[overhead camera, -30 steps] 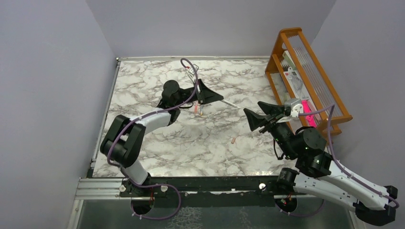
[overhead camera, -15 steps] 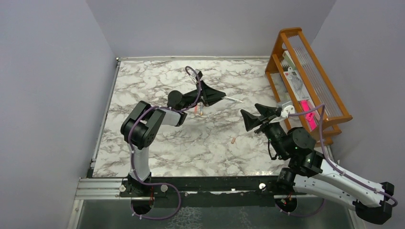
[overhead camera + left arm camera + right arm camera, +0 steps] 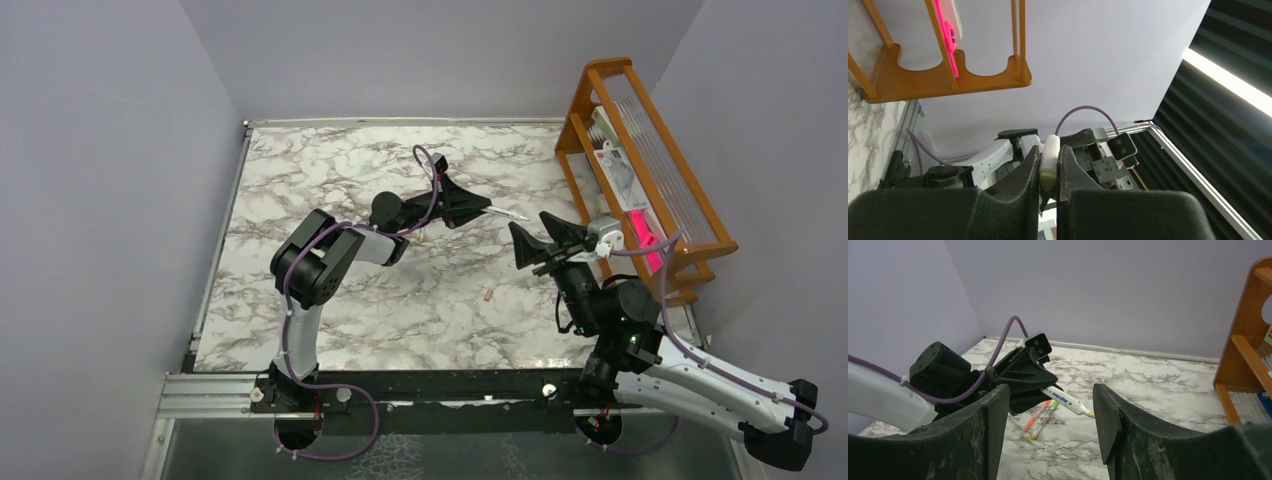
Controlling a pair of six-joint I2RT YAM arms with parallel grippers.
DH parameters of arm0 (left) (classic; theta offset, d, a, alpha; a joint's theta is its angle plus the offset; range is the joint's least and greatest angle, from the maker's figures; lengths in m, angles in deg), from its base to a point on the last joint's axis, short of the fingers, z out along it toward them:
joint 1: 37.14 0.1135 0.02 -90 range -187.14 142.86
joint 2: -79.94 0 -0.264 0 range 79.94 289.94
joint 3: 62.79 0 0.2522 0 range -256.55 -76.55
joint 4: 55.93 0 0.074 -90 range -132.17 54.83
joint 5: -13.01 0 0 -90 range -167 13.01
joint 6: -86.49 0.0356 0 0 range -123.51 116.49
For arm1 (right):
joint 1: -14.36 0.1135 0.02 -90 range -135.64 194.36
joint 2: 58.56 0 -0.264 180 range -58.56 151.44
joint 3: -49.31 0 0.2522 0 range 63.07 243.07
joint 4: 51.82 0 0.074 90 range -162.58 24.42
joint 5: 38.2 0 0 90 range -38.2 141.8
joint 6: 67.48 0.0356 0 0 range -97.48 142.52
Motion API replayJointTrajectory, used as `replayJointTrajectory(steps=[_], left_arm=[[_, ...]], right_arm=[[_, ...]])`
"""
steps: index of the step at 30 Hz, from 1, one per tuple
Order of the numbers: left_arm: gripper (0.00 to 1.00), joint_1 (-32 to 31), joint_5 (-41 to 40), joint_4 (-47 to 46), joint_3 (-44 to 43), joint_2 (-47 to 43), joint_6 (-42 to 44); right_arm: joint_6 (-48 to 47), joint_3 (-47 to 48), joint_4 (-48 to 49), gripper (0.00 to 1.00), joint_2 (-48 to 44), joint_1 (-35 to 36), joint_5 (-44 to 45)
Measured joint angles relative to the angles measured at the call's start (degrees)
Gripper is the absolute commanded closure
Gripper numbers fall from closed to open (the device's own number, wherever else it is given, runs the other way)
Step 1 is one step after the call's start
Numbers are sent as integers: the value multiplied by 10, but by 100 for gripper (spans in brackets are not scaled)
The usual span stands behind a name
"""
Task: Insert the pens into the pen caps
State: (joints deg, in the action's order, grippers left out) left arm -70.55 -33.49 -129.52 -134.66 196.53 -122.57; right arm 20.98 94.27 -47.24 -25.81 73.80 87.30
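My left gripper point(image 3: 478, 209) is shut on a whitish-grey pen point(image 3: 508, 214) with blue print and holds it above the table, bare tip toward the right arm. In the left wrist view the pen point(image 3: 1050, 156) sits between the fingers. My right gripper point(image 3: 534, 234) is open and empty, facing that pen point(image 3: 1067, 401) a short way off; the pen's tip lies near the gap of my right gripper point(image 3: 1050, 405). An orange-red pen point(image 3: 1037, 416) and a whitish pen with a green end point(image 3: 1046, 419) lie side by side on the marble. A tan cap point(image 3: 488, 295) lies alone on the table.
An orange wooden rack point(image 3: 650, 150) with papers and a pink item stands along the right edge, close behind the right gripper; it also shows in the left wrist view point(image 3: 948, 85). Grey walls close the table at the back and left.
My left gripper has moved right with the white pen, closing on the right gripper. The right gripper has shifted slightly toward the back and stays open.
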Motion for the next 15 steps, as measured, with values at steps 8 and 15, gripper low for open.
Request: replayJointTrajectory(steps=[8,15], left_arm=[[100,-10,-21,-1,7,-1,-6],[100,-14,-26,-1,8,-8,-7]], right_arm=[[-14,-44,43,38,-71,0,2],[-17,-44,47,36,-74,0,2]])
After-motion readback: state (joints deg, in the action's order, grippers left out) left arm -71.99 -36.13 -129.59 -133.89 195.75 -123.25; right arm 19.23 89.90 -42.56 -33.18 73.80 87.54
